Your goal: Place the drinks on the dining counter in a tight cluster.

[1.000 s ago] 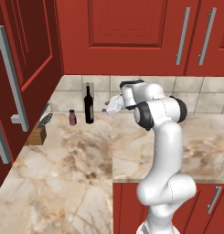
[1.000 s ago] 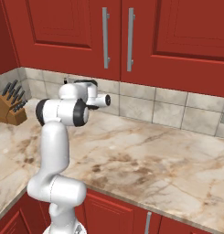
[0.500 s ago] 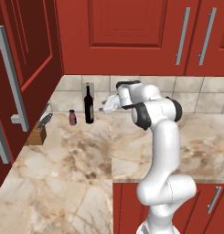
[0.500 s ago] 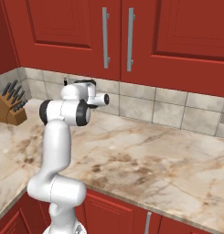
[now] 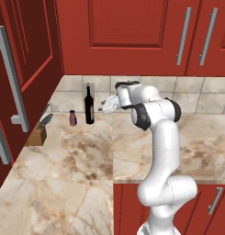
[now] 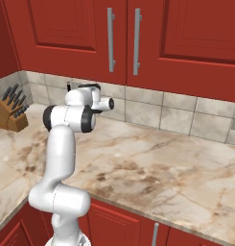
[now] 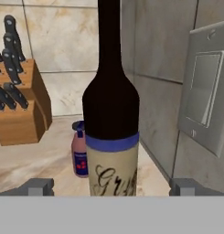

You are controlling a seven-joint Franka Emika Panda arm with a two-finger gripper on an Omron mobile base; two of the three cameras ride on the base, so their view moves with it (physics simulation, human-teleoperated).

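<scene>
A tall dark wine bottle [image 5: 89,104] with a cream label and a blue band stands at the back of the marble wall counter [image 5: 77,151], close to the tiled wall. Left of it stands a small pink bottle [image 5: 73,118] with a blue label. My gripper [image 5: 104,108] is open, level with the wine bottle's body and just to its right. In the hand view the wine bottle [image 7: 112,137] looms very close, centred between my two fingertips [image 7: 39,186], with the small bottle [image 7: 80,155] behind it. The dining counter is out of view.
A wooden knife block [image 5: 38,133] sits at the counter's left end, also in the hand view [image 7: 19,114]. A light switch plate [image 7: 202,100] is on the wall beside the bottle. Red cabinets [image 5: 132,36] hang overhead, and a tall cabinet with a long handle [image 5: 13,92] stands at left.
The gripper has crept a little leftward toward the wine bottle, still open. The bottles have not moved.
</scene>
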